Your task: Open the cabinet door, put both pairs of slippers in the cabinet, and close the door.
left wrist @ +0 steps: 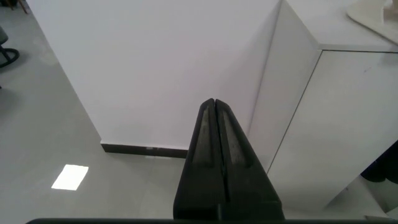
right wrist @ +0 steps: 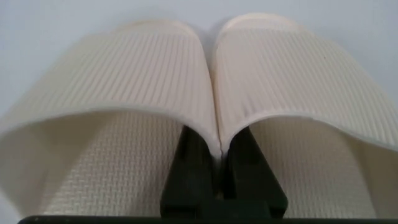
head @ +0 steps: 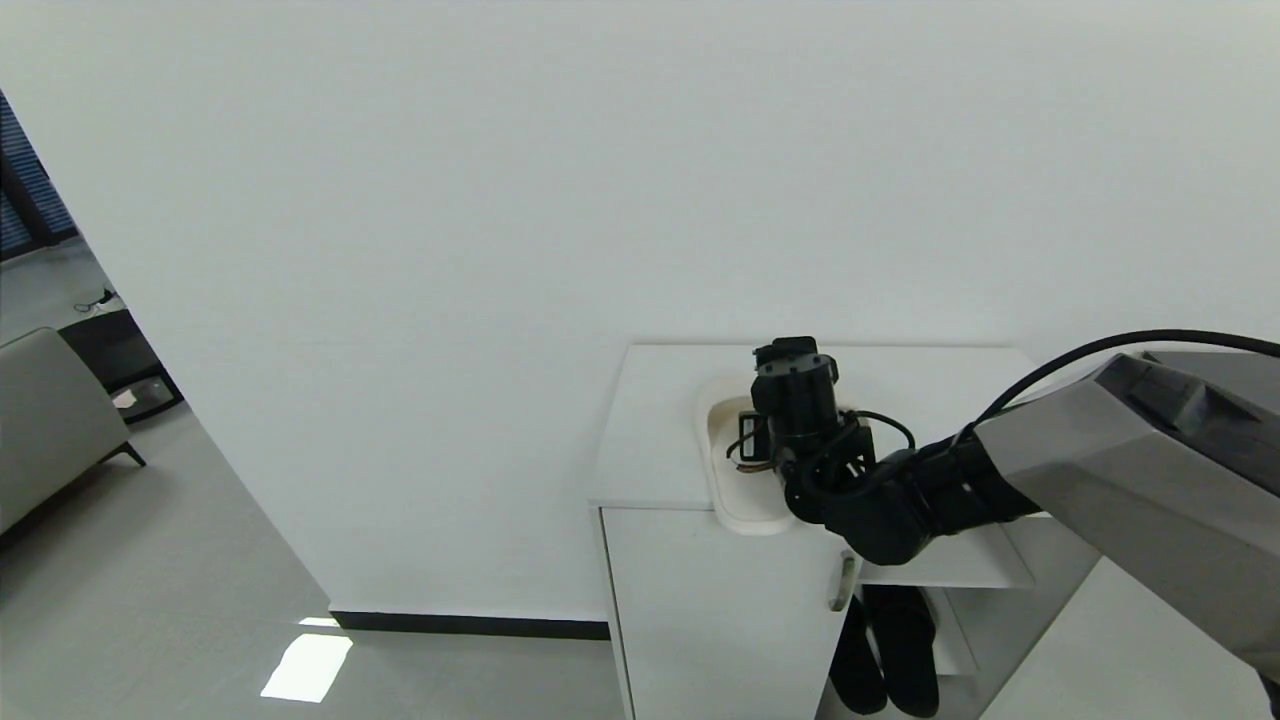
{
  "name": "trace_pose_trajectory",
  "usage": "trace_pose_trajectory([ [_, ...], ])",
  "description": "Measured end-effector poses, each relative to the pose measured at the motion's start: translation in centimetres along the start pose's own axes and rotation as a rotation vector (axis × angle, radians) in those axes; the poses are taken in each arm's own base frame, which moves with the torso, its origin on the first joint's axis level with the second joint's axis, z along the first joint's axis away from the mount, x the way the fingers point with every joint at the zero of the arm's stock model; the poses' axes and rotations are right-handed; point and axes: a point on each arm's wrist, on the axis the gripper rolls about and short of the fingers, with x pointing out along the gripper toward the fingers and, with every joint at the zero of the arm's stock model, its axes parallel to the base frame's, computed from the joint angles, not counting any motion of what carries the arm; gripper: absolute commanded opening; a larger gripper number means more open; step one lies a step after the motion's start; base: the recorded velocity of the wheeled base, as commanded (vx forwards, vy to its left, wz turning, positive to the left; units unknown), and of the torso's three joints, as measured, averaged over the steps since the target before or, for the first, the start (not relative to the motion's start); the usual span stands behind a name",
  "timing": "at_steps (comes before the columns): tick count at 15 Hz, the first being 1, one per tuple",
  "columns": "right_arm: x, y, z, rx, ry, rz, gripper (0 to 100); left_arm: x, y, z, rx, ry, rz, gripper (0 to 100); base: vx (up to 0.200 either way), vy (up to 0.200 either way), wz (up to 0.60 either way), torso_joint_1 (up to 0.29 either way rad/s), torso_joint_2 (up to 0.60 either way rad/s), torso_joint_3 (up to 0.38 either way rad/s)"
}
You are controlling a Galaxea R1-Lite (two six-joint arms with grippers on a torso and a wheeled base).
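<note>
Cabinet [head: 720, 600]: black slippers [head: 890, 650] inside, cream slippers [right wrist: 137, 74] atop in R claw [right wrist: 221, 155].

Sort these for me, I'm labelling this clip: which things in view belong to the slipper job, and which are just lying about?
Job: cream ribbed foam slippers, pinched by the right gripper; black slippers inside the white cabinet.
Lying about: grey upholstered seat; black furniture piece beside it.

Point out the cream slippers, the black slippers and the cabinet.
cream slippers [right wrist: 143, 81]: right wrist view, ribbed strap of one slipper.
black slippers [head: 905, 650]: head view, top of one slipper inside the cabinet.
cabinet [head: 655, 420]: head view, bare part of its top.
</note>
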Motion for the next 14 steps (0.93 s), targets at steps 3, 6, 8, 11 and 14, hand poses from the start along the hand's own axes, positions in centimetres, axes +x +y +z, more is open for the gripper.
trace_pose_trajectory([
  [3, -0.2, 0.2, 0.6, 0.010, 0.002, 0.032, 0, 0.0, 0.0, 0.0, 0.000, 0.000, -0.001, 0, 0.000, 0.000, 0.00, 0.000, 0.00, 0.000],
  [6, -2.6, -0.5, 0.8, 0.028, 0.042, 0.161, 0, 0.0, 0.0, 0.0, 0.000, 0.000, 0.000, 0, 0.000, 0.000, 0.00, 0.000, 0.00, 0.000],
  [8, -5.2, -1.4, 0.4, 0.030, 0.057, 0.270, 0, 0.0, 0.0, 0.0, 0.000, 0.000, -0.001, 0, 0.000, 0.000, 0.00, 0.000, 0.00, 0.000],
  [11, -11.0, -2.5, 0.2, 0.008, 0.065, 0.472, 0, 0.0, 0.0, 0.0, 0.001, 0.000, -0.004, 0, 0.000, 0.000, 0.00, 0.000, 0.00, 0.000],
  [14, -15.1, -2.9, 0.7, -0.001, 0.058, 0.619, 0, 0.0, 0.0, 0.0, 0.001, 0.000, -0.004, 0, -0.067, 0.000, 0.00, -0.001, 0.00, 0.001],
])
